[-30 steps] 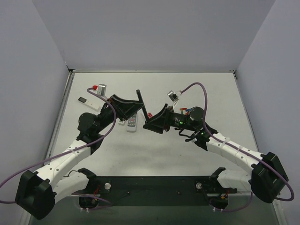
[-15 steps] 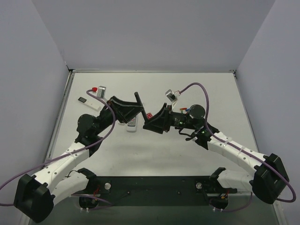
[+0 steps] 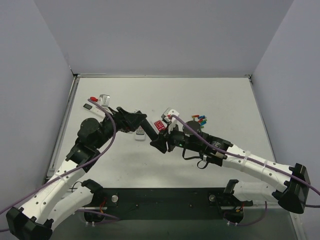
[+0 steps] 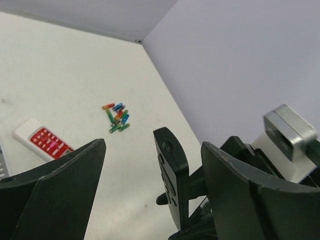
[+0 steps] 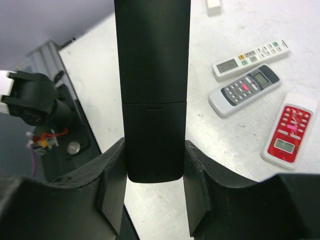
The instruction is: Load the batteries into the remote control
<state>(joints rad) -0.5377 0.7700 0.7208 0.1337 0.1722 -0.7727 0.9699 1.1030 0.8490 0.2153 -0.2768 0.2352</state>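
Note:
A black remote [image 5: 152,65] is held at a slant between the pads of my right gripper [image 5: 154,150], which is shut on its lower end with the back cover facing that camera. My left gripper [image 4: 152,150] is open around the remote's top [image 4: 170,170], with a gap on both sides. In the top view both grippers meet at table centre [image 3: 152,131]. The remote control [image 5: 250,54], long, slim and white, lies flat on the table; my left arm mostly hides it from above. The batteries [image 4: 116,117] lie in a small coloured heap [image 3: 200,119] behind my right arm.
A shorter grey-faced remote [image 5: 245,89] lies beside the white one [image 3: 141,133]. A red-faced remote [image 5: 289,130] rests just right of them [image 3: 159,125]. A white stick with a black end [image 3: 90,106] lies near the left wall. The dark base rail [image 3: 165,197] runs along the near edge.
My right gripper closed on the black remote and my left gripper then opened off it. Both arms shifted toward the near side, the right gripper moving left.

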